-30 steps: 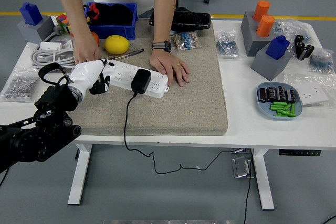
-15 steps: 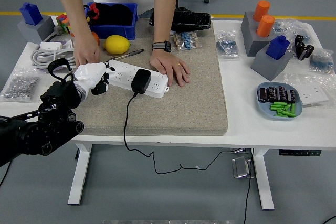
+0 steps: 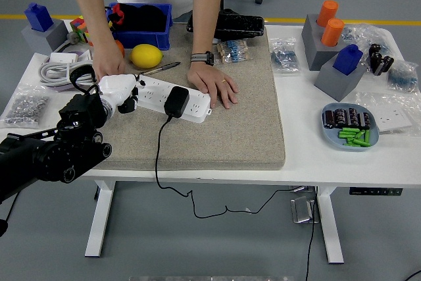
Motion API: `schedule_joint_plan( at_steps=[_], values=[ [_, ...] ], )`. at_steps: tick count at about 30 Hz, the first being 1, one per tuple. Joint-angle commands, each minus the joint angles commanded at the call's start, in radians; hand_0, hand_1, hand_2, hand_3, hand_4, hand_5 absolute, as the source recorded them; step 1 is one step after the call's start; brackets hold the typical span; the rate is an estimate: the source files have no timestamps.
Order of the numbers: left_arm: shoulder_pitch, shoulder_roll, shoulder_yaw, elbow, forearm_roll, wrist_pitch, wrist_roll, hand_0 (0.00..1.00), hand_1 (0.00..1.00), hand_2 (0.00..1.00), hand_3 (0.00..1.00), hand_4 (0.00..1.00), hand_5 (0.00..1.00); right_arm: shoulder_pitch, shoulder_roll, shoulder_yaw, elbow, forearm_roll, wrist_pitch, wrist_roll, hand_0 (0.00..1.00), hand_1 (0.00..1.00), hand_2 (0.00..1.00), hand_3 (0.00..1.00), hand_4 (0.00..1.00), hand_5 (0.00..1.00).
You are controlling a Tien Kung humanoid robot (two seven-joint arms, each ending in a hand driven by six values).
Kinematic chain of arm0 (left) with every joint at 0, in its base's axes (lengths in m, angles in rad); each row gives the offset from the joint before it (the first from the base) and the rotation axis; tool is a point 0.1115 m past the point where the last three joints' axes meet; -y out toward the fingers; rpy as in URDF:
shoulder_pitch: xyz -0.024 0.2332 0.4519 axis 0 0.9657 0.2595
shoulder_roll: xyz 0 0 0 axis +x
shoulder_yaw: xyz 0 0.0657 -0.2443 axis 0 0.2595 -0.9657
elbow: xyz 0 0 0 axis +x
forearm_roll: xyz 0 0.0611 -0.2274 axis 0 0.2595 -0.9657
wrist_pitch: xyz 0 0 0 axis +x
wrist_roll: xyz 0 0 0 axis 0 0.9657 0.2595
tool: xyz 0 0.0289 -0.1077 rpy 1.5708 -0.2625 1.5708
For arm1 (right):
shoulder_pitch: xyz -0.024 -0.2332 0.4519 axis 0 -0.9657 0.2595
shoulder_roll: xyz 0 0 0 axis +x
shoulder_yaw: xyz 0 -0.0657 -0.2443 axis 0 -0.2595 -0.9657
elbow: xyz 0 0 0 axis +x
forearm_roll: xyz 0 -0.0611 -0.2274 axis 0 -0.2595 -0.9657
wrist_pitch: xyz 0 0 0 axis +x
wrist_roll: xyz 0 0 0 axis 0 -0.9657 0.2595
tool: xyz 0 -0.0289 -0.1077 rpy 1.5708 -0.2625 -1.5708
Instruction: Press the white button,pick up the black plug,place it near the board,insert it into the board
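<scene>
In the head view, the left robot hand (image 3: 118, 92) is reaching in from the lower left and sitting at the left end of the white board (image 3: 170, 98), a power strip lying on the tan mat (image 3: 223, 129) that covers the middle of the counter (image 3: 309, 156). Its white fingers (image 3: 129, 99) are curled downward against the end of the board and holding nothing; whether a fingertip is actually pressing the white button cannot be told, since the robot hand is covering that end. The board's long axis is running away from the robot hand to the right and slightly toward the near edge. The black plug (image 3: 176, 101) is seated on the board, just to the right of the robot hand, with its cable (image 3: 158, 156) trailing off the counter's near edge. The left robot hand is the only one within reach, as no right one is showing. A person at the far side is steadying the board with two hands: one hand (image 3: 108, 67) is resting just beyond the robot hand, the other hand (image 3: 214, 83) is lying flat beyond the board's right end. Counting: one board, one plug, one robot hand, two human hands. The button step appears to be the one in hand, with the short reach rightward to the plug likely next.
</scene>
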Motion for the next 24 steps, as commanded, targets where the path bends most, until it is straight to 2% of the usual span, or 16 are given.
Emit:
schedule_joint_plan(
  at_steps=[11, 24],
  values=[
    [-0.029, -0.014, 0.088, 0.059, -0.050, 0.001, -0.001, 0.292, 0.104, 0.128, 0.783, 0.002, 0.002, 0.001, 0.000, -0.004, 0.000, 0.001, 0.000, 0.001, 0.853, 0.730, 0.718, 0.686, 0.858, 0.469],
    [-0.034, -0.033, 0.156, 0.082, -0.070, 0.006, -0.006, 0.281, 0.097, 0.123, 0.779, 0.002, 0.002, 0.002, 0.001, -0.006, -0.001, 0.002, 0.000, 0.002, 0.853, 0.729, 0.717, 0.688, 0.858, 0.471]
  ],
)
